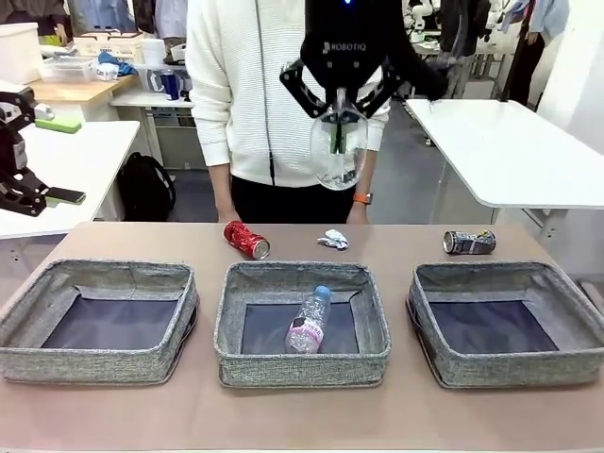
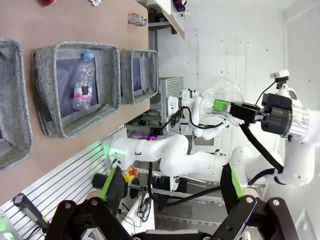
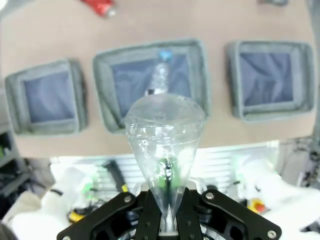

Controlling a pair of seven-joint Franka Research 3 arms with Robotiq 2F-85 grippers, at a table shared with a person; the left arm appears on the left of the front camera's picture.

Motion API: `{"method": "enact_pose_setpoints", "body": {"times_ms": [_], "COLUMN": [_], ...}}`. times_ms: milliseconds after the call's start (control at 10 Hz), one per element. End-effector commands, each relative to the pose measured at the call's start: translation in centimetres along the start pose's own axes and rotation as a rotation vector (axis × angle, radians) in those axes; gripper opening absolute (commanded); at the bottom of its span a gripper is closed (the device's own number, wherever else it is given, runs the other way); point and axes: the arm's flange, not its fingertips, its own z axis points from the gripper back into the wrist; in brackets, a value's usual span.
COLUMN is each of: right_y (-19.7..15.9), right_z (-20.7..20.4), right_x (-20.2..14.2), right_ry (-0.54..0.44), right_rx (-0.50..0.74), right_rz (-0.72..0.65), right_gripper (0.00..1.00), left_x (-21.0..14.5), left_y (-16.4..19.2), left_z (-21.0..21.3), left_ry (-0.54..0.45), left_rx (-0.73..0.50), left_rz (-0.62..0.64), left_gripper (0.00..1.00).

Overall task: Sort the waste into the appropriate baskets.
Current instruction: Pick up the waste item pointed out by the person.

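Observation:
High above the table's far middle, my right gripper (image 1: 338, 142) is shut on a clear plastic bag (image 1: 332, 172), whose wide end hangs down. In the right wrist view that bag (image 3: 165, 132) rises from my right gripper (image 3: 167, 180) over the middle basket (image 3: 102, 90). The pink-label bottle (image 1: 309, 321) lies in the middle basket (image 1: 302, 368). A red can (image 1: 247, 240), a white paper wad (image 1: 332, 240) and a dark blue can (image 1: 469, 243) lie behind the baskets. My left gripper (image 2: 170, 185) is open and holds nothing, off the table's side.
The left basket (image 1: 94, 363) and the right basket (image 1: 514, 370) hold nothing. A person in a white sweater (image 1: 245, 94) stands at the far edge. White tables stand at both sides farther back.

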Motion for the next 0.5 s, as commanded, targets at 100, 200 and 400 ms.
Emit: {"method": "enact_pose_setpoints", "body": {"times_ms": [100, 200, 400], "right_y": [0.1, 0.4, 1.5], "right_z": [1.5, 2.1, 2.9], "right_x": [-0.1, -0.2, 0.2], "right_ry": [0.037, 0.053, 0.012], "right_rx": [0.114, 0.142, 0.120], "right_rz": [0.100, 0.123, 0.069], "right_gripper": [0.01, 0.01, 0.01], "left_x": [-0.2, -0.2, -0.2], "left_y": [0.0, 0.0, 0.0], "left_z": [0.1, 0.1, 0.1], "left_ry": [0.007, 0.007, 0.007], "left_rx": [0.006, 0.006, 0.006], "left_rz": [-0.011, -0.011, -0.011], "left_gripper": [1.00, 1.00, 1.00]}}
